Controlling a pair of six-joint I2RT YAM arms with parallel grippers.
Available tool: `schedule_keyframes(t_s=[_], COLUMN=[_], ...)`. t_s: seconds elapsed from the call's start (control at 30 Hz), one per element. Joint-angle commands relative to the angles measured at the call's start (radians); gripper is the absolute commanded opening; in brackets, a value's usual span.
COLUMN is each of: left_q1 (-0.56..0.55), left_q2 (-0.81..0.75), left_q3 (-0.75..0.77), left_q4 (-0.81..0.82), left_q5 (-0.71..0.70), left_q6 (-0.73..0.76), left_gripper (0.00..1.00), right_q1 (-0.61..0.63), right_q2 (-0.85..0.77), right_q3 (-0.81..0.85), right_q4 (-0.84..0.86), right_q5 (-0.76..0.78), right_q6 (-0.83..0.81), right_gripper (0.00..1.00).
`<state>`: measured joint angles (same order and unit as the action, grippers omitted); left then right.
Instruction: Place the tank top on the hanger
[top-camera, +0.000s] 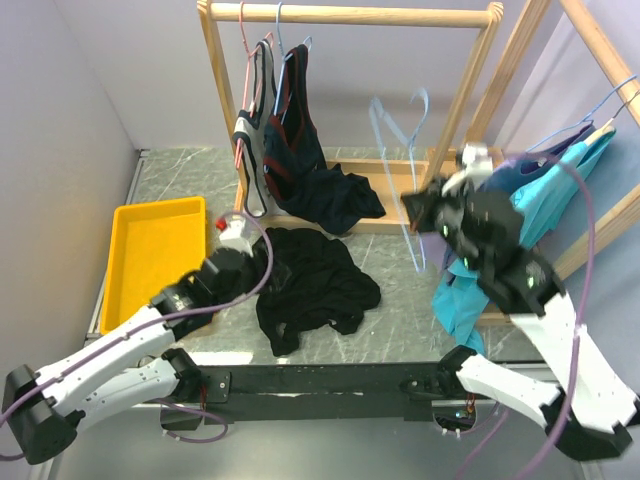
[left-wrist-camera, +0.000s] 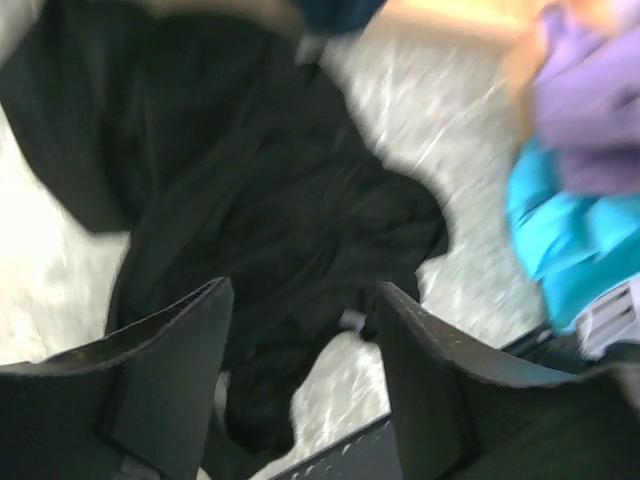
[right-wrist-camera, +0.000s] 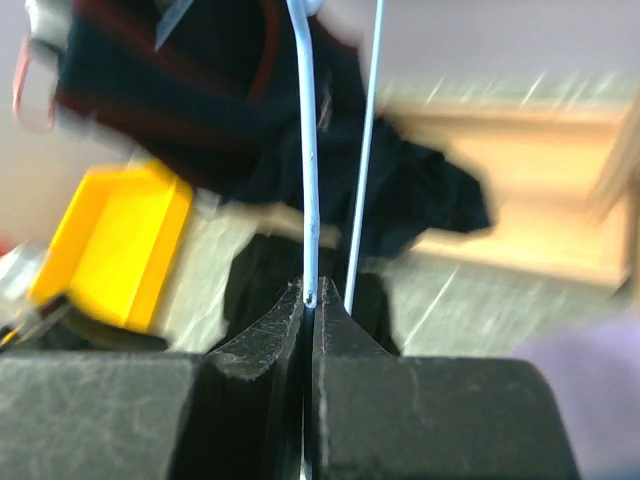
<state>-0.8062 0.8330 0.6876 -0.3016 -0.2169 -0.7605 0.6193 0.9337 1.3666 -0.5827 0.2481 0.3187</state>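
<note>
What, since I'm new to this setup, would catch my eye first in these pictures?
The right gripper, shut on the light-blue hanger, holds it up at mid-right. The black tank top lies crumpled in the middle, with the open left gripper near its left edge. A bright yellow tray sits far left.

The crumpled black fabric tank top (top-camera: 310, 285) is spread on the grey stone-patterned table (top-camera: 400, 320), to the right of the yellow plastic tray (top-camera: 155, 260) and in front of the wooden clothes rack (top-camera: 350, 15). The thin light-blue wire hanger (right-wrist-camera: 310, 150) is clamped upright in the right gripper (right-wrist-camera: 311, 295), to the right of the tank top. The left gripper (left-wrist-camera: 305, 290) is positioned between tray and tank top, jaws apart.
</note>
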Motion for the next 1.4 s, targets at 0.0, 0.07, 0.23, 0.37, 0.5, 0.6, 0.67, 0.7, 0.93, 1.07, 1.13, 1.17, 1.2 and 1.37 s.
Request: schedule_keyframes(t_s=[0.0,0.07,0.23,0.37,0.5,0.6,0.67,0.7,0.93,1.07,1.13,1.17,1.2,1.37], left_q1=[-0.010,-0.098,-0.391,-0.498,-0.502,-0.507,-0.507,-0.508,-0.525,-0.525,-0.527,-0.527,-0.525,-0.527], left_q2=[-0.017,-0.017,0.017,-0.018,-0.006,0.037,0.063,0.070,0.103,0.120,0.123,0.124,0.126,0.164], left_q3=[-0.180,-0.238,-0.257,-0.284,-0.252,-0.208,-0.186,-0.180,-0.138,-0.151,-0.167,-0.174,-0.180,-0.197], left_q4=[0.091,0.087,-0.065,-0.192,-0.267,-0.364,-0.384,-0.398,-0.421,-0.464,-0.452,-0.429,-0.407,-0.349], left_q5=[0.112,0.067,-0.152,-0.320,-0.403,-0.465,-0.479,-0.486,-0.510,-0.515,-0.507,-0.495,-0.487,-0.467], left_q6=[-0.152,-0.210,-0.486,-0.700,-0.778,-0.835,-0.842,-0.855,-0.866,-0.925,-0.930,-0.930,-0.916,-0.899], left_gripper=[0.63,0.62,0.59,0.55,0.53,0.54,0.54,0.54,0.52,0.45,0.45,0.45,0.45,0.45], right_q1=[0.072,0.141,0.266,0.332,0.336,0.344,0.346,0.346,0.344,0.344,0.346,0.344,0.346,0.346], right_q2=[-0.127,-0.176,-0.280,-0.343,-0.374,-0.365,-0.363,-0.363,-0.346,-0.334,-0.326,-0.323,-0.316,-0.299], right_q3=[-0.217,-0.314,-0.515,-0.599,-0.636,-0.630,-0.620,-0.617,-0.598,-0.586,-0.563,-0.554,-0.545,-0.494], right_q4=[0.014,-0.006,-0.025,-0.046,-0.045,-0.071,-0.092,-0.097,-0.140,-0.128,-0.137,-0.155,-0.163,-0.209], right_q5=[-0.092,-0.098,-0.115,-0.130,-0.223,-0.269,-0.276,-0.289,-0.302,-0.369,-0.382,-0.380,-0.379,-0.374], right_q6=[0.115,0.137,0.223,0.235,0.227,0.221,0.220,0.215,0.204,0.195,0.189,0.184,0.183,0.163], right_gripper=[0.00,0.00,0.00,0.00,0.00,0.00,0.00,0.00,0.00,0.00,0.00,0.00,0.00,0.00])
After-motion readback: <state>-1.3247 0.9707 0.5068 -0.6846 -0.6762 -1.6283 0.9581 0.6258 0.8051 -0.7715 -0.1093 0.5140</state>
